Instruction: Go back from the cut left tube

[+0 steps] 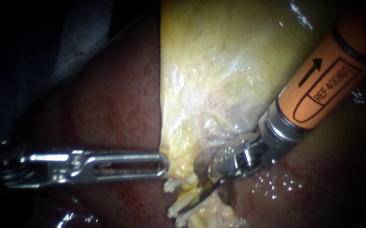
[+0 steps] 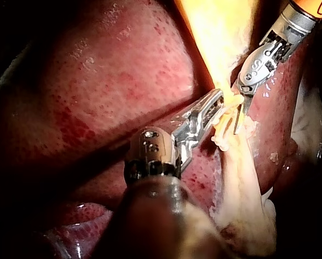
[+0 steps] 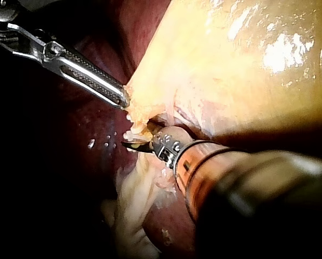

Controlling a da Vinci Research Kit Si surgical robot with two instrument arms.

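Wet, dark-red liver [image 1: 107, 105] fills the lower frame, with darkness beyond it at upper left. At centre-left, the silver slotted left instrument [image 1: 164, 164] has its jaws clamped on the edge of the glistening yellow gallbladder [image 1: 217, 63]. The orange-shafted right instrument [image 1: 187, 206] has its thin blades lying together beside the pale cut tube [image 1: 171, 185] at lower centre.

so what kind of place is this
Looks like a surgical bench setup: a dark red liver and pale yellow gallbladder seen up close, with the left instrument and right instrument at the tissue.
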